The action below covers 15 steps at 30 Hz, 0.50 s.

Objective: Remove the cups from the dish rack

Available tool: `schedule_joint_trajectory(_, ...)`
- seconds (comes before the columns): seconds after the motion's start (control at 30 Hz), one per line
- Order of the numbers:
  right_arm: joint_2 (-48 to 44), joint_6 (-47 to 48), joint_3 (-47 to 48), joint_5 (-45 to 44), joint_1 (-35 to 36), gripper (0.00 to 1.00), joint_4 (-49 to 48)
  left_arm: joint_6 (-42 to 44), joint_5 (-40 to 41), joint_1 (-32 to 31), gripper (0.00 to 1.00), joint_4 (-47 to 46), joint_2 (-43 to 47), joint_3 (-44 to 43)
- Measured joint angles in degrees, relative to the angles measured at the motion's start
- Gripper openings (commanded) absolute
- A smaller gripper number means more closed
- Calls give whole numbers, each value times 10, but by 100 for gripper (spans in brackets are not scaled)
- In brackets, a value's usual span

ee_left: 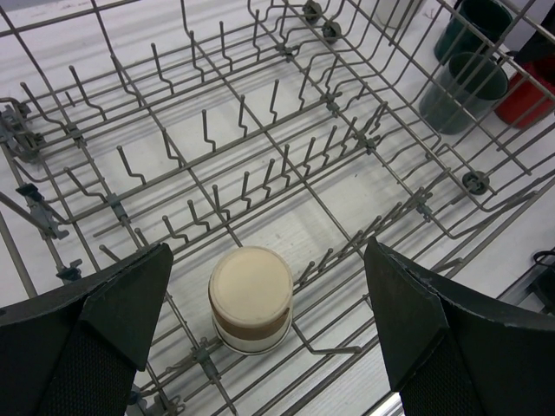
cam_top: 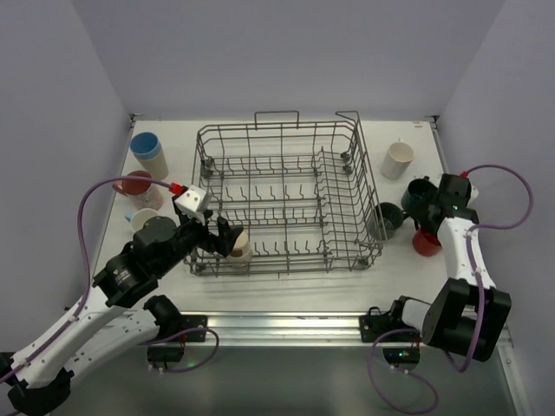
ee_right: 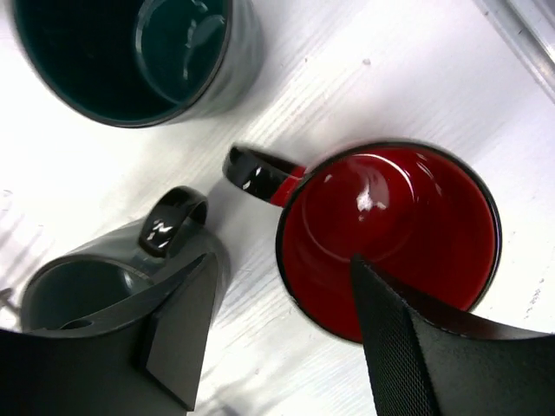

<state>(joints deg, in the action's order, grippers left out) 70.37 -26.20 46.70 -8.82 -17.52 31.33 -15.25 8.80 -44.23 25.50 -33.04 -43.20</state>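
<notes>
The grey wire dish rack stands mid-table. One cream cup with a brown band sits upside down in its near-left corner, also in the top view. My left gripper is open and hovers well above and short of that cup, not touching; in the top view it is at the rack's near-left wall. My right gripper is open and empty above the table, between a red mug and a dark grey mug. A dark teal mug stands beyond them.
Right of the rack stand a cream cup, the dark teal mug, the dark grey mug and the red mug. Left of it stand a light blue cup, a reddish cup and a white cup.
</notes>
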Motion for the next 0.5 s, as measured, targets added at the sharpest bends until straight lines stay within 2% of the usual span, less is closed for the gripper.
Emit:
schedule_joint_trajectory(0.1,-45,-8,2,7,0,75,2,0,1,0,100,0,-3,0)
schedule_joint_trajectory(0.27,-162,-25,19,35,0,96,3,0,1,0,100,2,-27,0)
schedule_joint_trajectory(0.5,-328,-55,28,106,17,99,-32,-2,9,-3,100,25,-91,-3)
